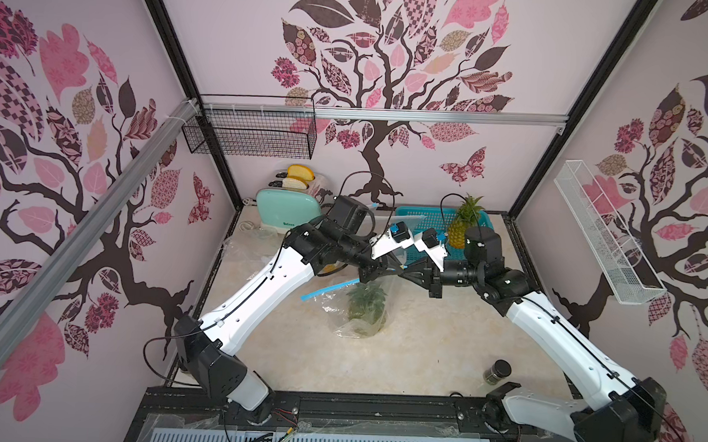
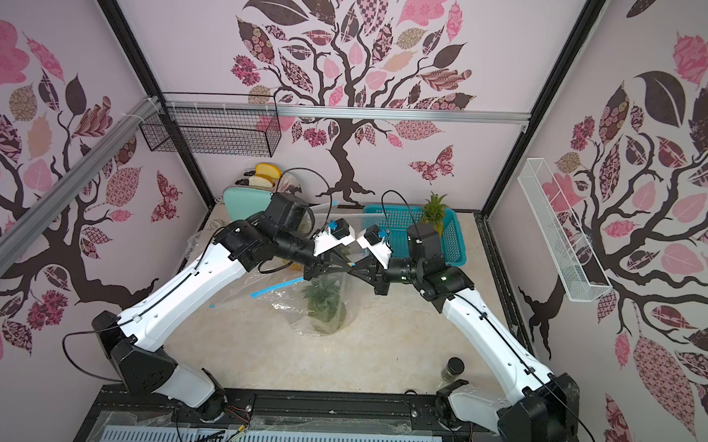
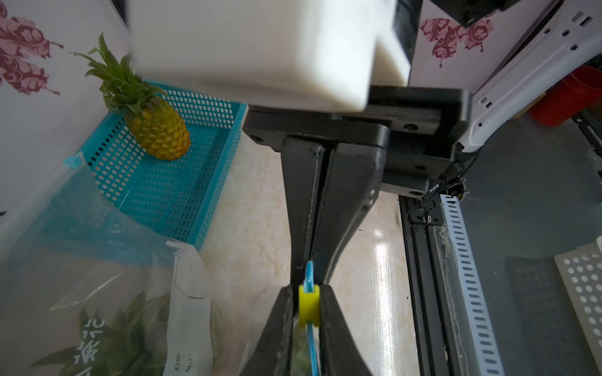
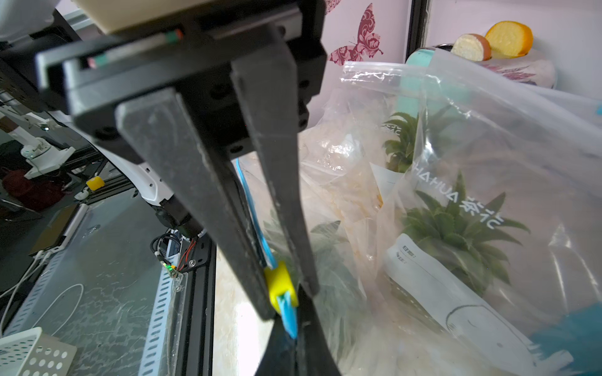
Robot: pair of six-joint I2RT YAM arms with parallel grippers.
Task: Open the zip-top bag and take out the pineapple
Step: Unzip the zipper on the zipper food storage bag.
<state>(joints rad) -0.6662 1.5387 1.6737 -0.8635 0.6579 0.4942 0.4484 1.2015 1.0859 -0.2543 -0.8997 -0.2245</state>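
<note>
Clear thin film makes up the zip-top bag (image 4: 521, 146), which stands on the table (image 1: 420, 350) near the blue basket (image 3: 224, 169), on the basket's side facing the arm bases. The pineapple (image 1: 367, 301) sits upright inside, its green crown showing through the wall. Treat the film as limp, light and slippery: it will likely crumple or slide under a pull unless anchored. The firm grip points are the blue zip strip (image 4: 257, 224) and the yellow slider (image 4: 281, 285) riding on it. Both tools meet tip to tip there, above the bag and just short of the basket. The left gripper (image 3: 308, 294) is clamped on the slider, one finger on each side. The right gripper (image 4: 291, 302) has its jaws together, apparently pinching the strip just beside the slider. The fruit looks rigid and rough-skinned; grasp the body rather than the springy crown. A second pineapple (image 3: 159, 130) stands in the basket; disregard it.
</note>
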